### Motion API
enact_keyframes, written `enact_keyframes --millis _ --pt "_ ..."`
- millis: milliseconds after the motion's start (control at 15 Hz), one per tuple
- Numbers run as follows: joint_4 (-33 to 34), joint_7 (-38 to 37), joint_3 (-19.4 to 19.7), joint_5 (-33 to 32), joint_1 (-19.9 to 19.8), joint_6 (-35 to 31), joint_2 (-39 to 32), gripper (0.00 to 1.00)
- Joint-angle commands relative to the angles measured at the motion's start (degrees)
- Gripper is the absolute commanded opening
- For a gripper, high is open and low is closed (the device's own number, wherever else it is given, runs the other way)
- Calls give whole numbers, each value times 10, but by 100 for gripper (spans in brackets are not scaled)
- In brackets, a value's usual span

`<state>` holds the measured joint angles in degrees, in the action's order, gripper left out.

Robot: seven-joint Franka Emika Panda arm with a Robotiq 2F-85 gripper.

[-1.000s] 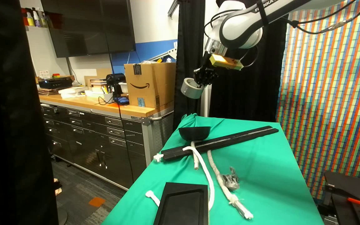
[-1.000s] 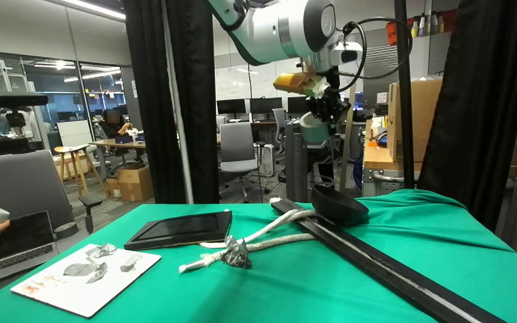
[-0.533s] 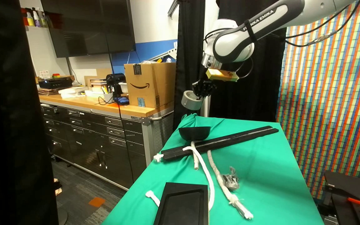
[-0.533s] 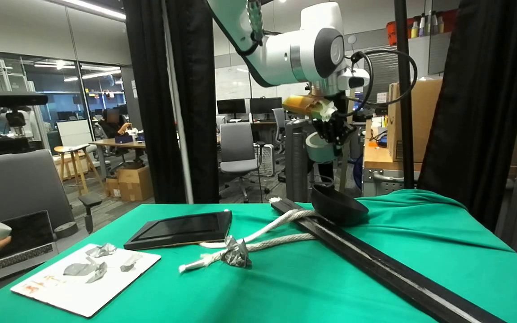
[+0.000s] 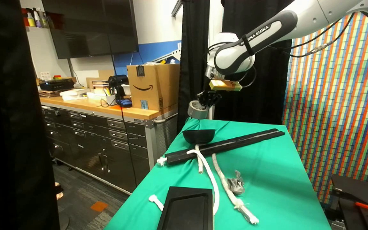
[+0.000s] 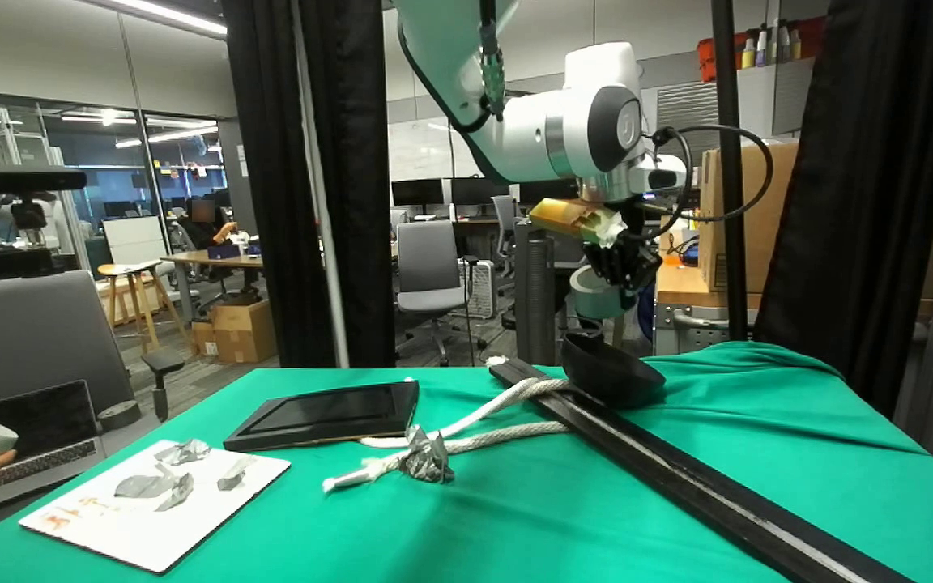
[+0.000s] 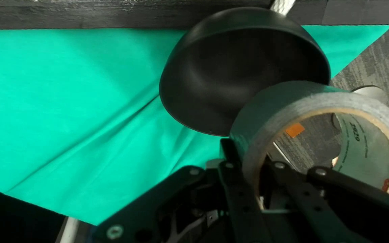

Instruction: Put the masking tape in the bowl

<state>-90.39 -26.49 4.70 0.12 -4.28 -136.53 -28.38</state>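
Observation:
The masking tape, a pale grey roll, hangs tilted above the bowl in both exterior views; the roll is close over the rim of the dark bowl. My gripper is shut on the roll's wall, one finger inside the hole and one outside. In the wrist view the gripper pinches the near side of the roll, which overlaps the lower right rim of the bowl. The bowl looks tilted and its visible inside holds nothing. The inner fingertip is partly hidden by the roll.
A long black stick lies beside the bowl, touching or nearly so. White rope with a crumpled tape piece lies on the green cloth. A black slab and a white board lie farther off. The table edge is near the bowl.
My gripper has come down with the roll held in it, from well above the bowl to just over it. The bowl has not moved.

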Motion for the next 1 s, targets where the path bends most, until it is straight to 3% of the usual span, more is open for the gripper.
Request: enact_keyframes --millis 0,267,333,400,467,533,733,933 --pt "35 -10 19 8 13 14 -24 13" --pt "36 -9 22 7 17 15 -31 12" --pt "37 -9 23 5 18 18 -33 16" --pt "40 -13 25 3 21 28 -34 41" --pt "9 2 21 8 16 7 -23 16" --pt "10 1 21 8 17 12 -24 19" --pt "14 0 22 7 19 14 -24 41" --pt "16 -1 23 7 19 16 -24 41"
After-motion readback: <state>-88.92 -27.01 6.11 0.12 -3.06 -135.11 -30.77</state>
